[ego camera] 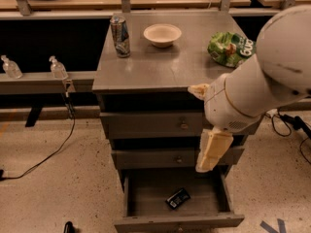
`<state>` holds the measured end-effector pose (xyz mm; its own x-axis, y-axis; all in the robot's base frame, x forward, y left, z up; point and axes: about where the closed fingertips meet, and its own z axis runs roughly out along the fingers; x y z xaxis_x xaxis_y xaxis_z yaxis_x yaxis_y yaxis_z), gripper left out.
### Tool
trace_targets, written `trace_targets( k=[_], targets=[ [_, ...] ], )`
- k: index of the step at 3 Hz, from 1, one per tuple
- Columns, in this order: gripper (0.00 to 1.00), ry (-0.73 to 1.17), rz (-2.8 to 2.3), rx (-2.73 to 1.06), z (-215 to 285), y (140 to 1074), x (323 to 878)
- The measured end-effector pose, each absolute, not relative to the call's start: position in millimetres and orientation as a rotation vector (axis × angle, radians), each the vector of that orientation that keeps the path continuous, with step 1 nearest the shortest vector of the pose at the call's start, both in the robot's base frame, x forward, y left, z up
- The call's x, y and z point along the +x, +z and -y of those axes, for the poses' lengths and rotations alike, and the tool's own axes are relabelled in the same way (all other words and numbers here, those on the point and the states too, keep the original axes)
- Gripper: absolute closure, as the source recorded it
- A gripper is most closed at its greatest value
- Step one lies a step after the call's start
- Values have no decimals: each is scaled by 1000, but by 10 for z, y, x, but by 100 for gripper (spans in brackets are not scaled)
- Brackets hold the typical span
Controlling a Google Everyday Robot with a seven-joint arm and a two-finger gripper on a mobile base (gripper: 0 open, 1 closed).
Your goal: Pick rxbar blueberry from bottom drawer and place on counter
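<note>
The rxbar blueberry (pixel 178 198), a small dark shiny bar, lies flat on the floor of the open bottom drawer (pixel 146 198), near its middle. The grey counter (pixel 165 64) tops the drawer cabinet. My big white arm reaches in from the right across the cabinet's front. My cream-coloured gripper (pixel 206 160) hangs from it, pointing down in front of the middle drawer's right end. It is above the open drawer and up and to the right of the bar, apart from it. It holds nothing that I can see.
On the counter stand a drink can (pixel 120 36) at the back left, a pale bowl (pixel 162 34) at the back middle and a crinkled green chip bag (pixel 230 48) at the right. The two upper drawers are shut. Cables lie on the floor on both sides.
</note>
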<state>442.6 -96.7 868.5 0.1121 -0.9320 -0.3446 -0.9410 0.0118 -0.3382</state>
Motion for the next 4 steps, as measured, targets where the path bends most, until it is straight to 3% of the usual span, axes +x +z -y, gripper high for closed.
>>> trace_targets(
  k=[1, 4],
  targets=[
    [0, 35, -1754, -1983, 840, 8505, 4496],
    [0, 453, -1515, -1666, 1064, 7288, 5142]
  ],
)
